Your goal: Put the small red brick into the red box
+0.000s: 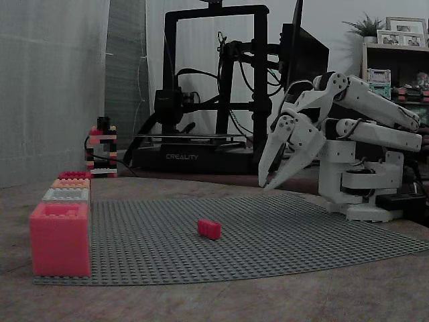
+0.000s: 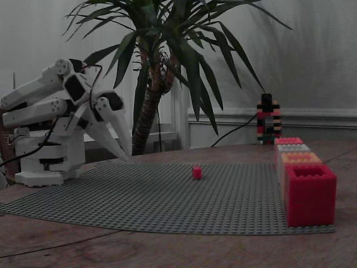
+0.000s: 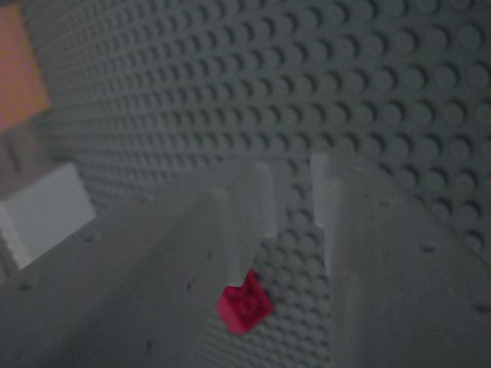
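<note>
Red brick (image 1: pixel 209 229) lies alone on grey baseplate (image 1: pixel 281 245) — white gripper (image 1: pixel 267 185) raised, shut, empty.

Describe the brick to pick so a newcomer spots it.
Find the grey studded plastic baseplate. Near its middle lies the small red plastic brick, alone on open studs. It is far smaller than the coloured boxes lined along one edge.

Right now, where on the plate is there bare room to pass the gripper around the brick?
Bare baseplate lies all around the small red brick: between it and the red box, and between it and the gripper hanging shut above the plate. It is crowded only along the plate edge, where the other boxes line up behind the red box.
</note>
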{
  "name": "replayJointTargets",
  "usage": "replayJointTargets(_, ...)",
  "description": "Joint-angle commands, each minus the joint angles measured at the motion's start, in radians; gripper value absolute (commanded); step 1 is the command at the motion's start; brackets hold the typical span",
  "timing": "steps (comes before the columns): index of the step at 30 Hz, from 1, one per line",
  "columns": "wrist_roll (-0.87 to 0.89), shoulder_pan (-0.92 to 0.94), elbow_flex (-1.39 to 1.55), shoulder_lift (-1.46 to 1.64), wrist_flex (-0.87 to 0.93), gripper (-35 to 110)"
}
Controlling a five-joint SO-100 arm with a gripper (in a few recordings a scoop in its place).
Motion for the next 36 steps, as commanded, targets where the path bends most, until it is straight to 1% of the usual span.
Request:
replayJointTargets(1, 0.002, -0.011, 0.002, 0.011, 0.023, 0)
replayJointTargets(17, 0.002, -0.011, 0.002, 0.011, 0.023, 0)
replayJointTargets(20, -0.029, -0.012, 0.003, -0.002, -0.015, 0)
replayJointTargets(23, -0.083, -0.017, -0.048, -0.118, -0.129, 0)
replayJointTargets(25, -0.11, -0.029, -0.121, -0.235, -0.216, 0)
replayJointTargets(27, -0.126, -0.051, -0.225, -0.365, -0.256, 0)
replayJointTargets(28, -0.138, -0.069, -0.281, -0.426, -0.259, 1)
replayJointTargets(31, -0.181, -0.126, -0.422, -0.612, -0.225, 14)
replayJointTargets(33, -0.232, -0.163, -0.499, -0.738, -0.193, 17)
replayJointTargets(36, -0.259, -0.199, -0.598, -0.923, -0.163, 21)
